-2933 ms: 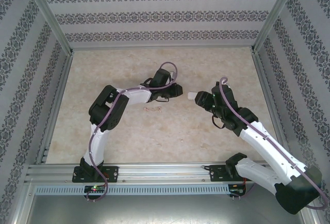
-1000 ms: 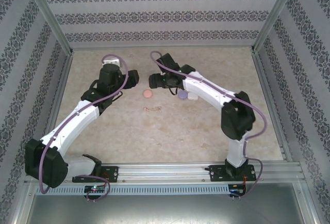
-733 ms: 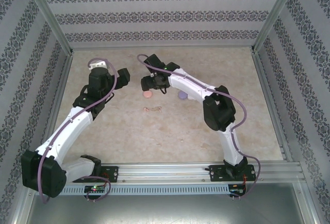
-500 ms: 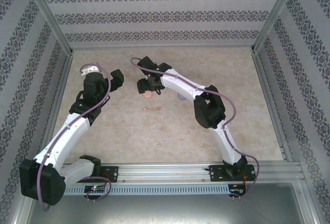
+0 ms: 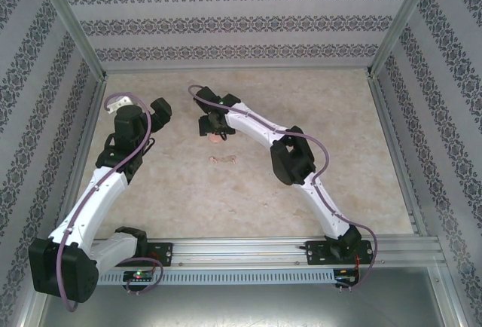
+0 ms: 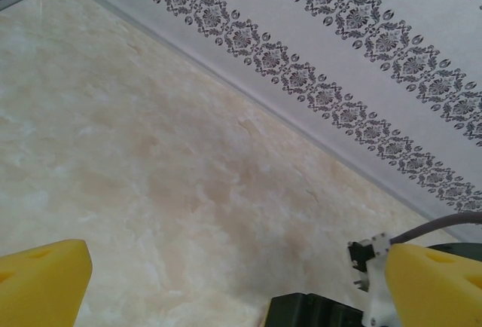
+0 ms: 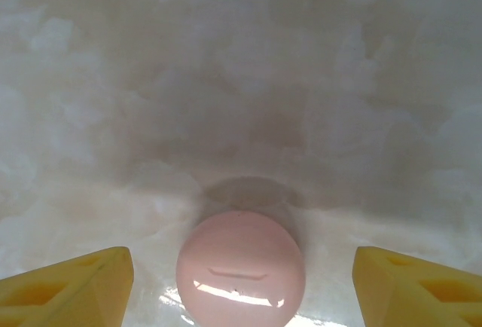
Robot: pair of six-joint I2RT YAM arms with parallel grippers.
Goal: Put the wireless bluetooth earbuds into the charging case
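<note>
From the top external view, the pink round charging case [image 5: 217, 138] sits on the marbled table [image 5: 188, 199], partly under the right gripper [image 5: 205, 124]. The right arm reaches across to it from its base. A small cluster of pale pinkish earbuds [image 5: 224, 160] lies loose on the table just beside the case, on the side toward the arm bases. They are too small to count here. The left gripper [image 5: 158, 108] is well apart from the case, off to its left and a little farther back, over bare table.

In the left wrist view, the left gripper [image 6: 237, 285] has its two yellow fingertips at opposite bottom corners, spread wide with nothing between them. Beyond them is marbled table running to the patterned wall [image 6: 339, 48].

In the right wrist view, the right gripper [image 7: 242, 285] is low over the table with its yellow fingertips apart. The case [image 7: 241, 267] stands between them, lid closed with a thin seam across its glossy top. Bare table shows on both sides between case and fingertip, so neither touches it
</note>
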